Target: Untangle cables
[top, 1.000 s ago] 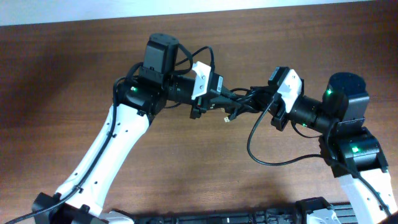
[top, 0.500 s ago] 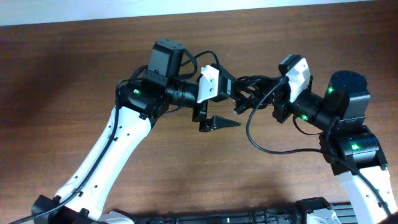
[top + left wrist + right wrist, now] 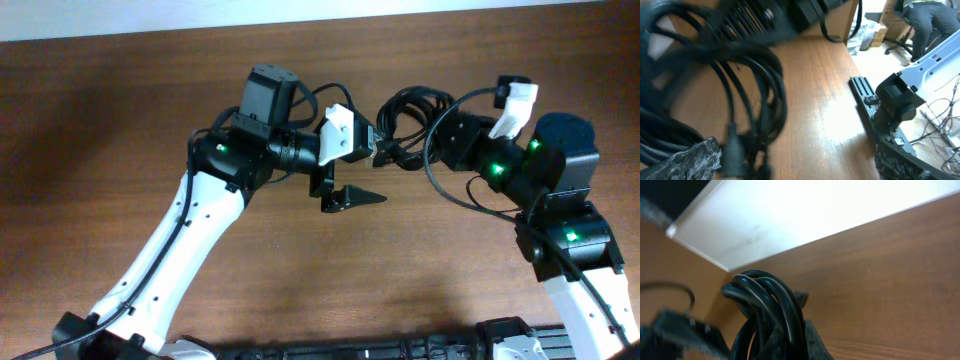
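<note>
- Right pincer (image 3: pixel 792 342) is clamped on the cables (image 3: pixel 771 300); its jaws press together at the bottom of the right wrist view, with several black strands squeezed between them.
- Above that grip the strands rise side by side and bend over in one tight arch.
- Left pincer (image 3: pixel 385 176) has its jaws wide apart and holds nothing. One jaw points at the bundle, and the other sits lower, toward the near edge of the bench (image 3: pixel 120 120).
- From above, the bundle is a small knot of loops between the two pincers, close to the far edge of the bench and a little right of its middle.
- In the left wrist view, blurred loops fill the left half, just beside the grey-padded finger (image 3: pixel 690 160). A small plug (image 3: pixel 732 150) hangs at their lower end. Whether the loops touch that finger I cannot tell.
- The bundle hangs clear of the bench.
</note>
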`<state>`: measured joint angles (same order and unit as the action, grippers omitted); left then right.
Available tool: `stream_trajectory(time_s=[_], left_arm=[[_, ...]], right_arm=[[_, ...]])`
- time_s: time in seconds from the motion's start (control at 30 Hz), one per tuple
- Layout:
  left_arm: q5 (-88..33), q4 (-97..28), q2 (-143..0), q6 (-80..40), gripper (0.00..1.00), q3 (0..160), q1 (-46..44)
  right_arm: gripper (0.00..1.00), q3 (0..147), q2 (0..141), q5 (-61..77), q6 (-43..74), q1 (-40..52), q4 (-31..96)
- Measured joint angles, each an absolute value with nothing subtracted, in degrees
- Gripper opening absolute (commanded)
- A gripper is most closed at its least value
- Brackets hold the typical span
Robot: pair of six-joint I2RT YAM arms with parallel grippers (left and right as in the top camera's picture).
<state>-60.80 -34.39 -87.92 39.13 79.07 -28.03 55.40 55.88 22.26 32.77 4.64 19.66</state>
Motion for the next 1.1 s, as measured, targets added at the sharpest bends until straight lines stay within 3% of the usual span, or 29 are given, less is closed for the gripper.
stream_trajectory(time_s=[0.33, 0.53, 1.1], left_arm=[[-60.05, -33.28, -87.92, 39.05, 0.99, 78.85, -33.50], [-52.58, -33.19, -87.92, 38.92, 0.99, 78.85, -36.77], [-48.58, -33.19, -87.92, 38.92, 0.99, 78.85, -37.01]], right_arm=[[0.04, 55.40, 55.88, 20.34, 41.23, 4.64, 19.66], [0.04, 55.40, 55.88, 20.14, 41.82, 4.64, 19.68], [0.04, 55.48, 56.64, 19.92, 43.53, 4.64, 19.68]])
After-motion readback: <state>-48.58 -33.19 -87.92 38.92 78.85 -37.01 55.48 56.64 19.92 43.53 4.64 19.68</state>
